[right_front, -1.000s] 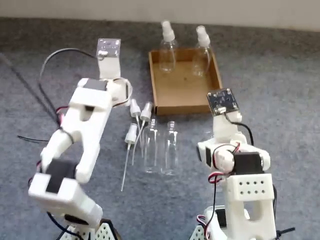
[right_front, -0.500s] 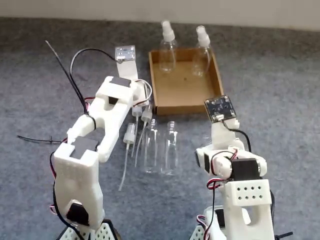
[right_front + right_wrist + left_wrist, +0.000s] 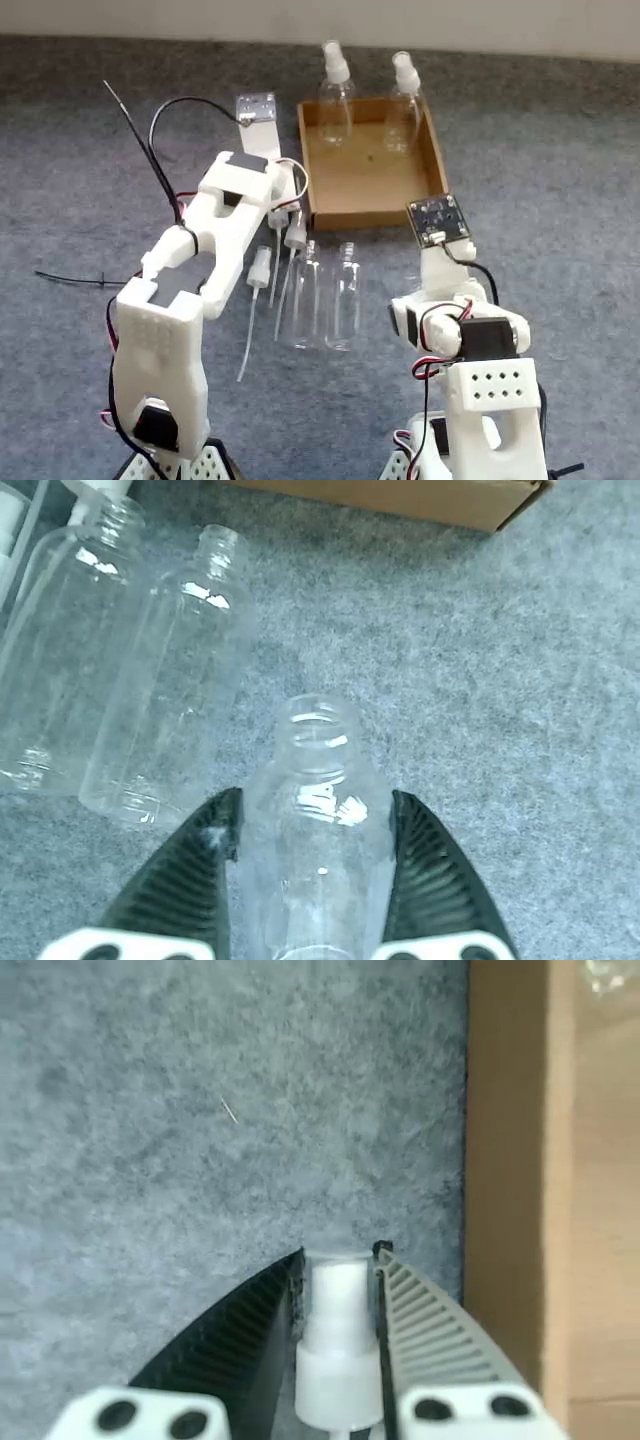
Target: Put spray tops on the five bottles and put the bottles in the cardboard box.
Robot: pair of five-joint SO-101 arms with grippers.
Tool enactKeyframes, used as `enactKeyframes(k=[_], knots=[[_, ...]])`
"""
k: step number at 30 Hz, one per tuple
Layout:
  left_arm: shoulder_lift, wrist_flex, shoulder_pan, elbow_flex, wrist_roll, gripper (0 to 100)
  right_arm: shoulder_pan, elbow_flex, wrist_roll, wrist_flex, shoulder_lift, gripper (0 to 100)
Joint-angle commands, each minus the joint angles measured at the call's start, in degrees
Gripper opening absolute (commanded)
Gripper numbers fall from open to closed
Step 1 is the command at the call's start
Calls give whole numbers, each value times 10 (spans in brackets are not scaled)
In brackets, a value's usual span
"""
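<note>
Left gripper (image 3: 340, 1256) advanced, jaws clamping spray top (image 3: 340, 1345) (both sides).

- The high view sits above and behind the two arm bases. It looks down and forward over the grey table (image 3: 80, 180), far enough off to take in both arms and the cardboard box (image 3: 370, 170) at the far side.
- The left wrist view looks along the left gripper (image 3: 340, 1252), very near the table. The spray top (image 3: 340, 1330) clasped between its fingers comes first, and the box's side wall (image 3: 505, 1160) stands just beyond.
- The right wrist view looks down past the right gripper (image 3: 317, 798), whose fingers hug an upright bottle (image 3: 318, 880). It is slightly farther from the table.
- All three views share the box, seen in the right wrist view as a corner (image 3: 400, 495).
- The high and right wrist views share the two lying bottles (image 3: 303, 295) (image 3: 165, 680).
</note>
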Motion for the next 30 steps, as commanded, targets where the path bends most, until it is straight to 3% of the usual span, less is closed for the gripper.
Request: enactKeyframes(k=[1,7,17,25,30], knots=[[-53,24,-33,-53,-26,70,-4,-4,-5,-9,-8,4],[-120,96,-94,-135,-64,69,-7,-4,-5,-8,-8,4],[-257,239,-178,-272,-113,69,-94,-10,-7,-18,-8,4],[-452,364,-180,-285,-113,70,-230,-37,-11,-220,-71,4],[-582,389,-140,-284,-114,70,-265,48,-11,-349,-152,4]])
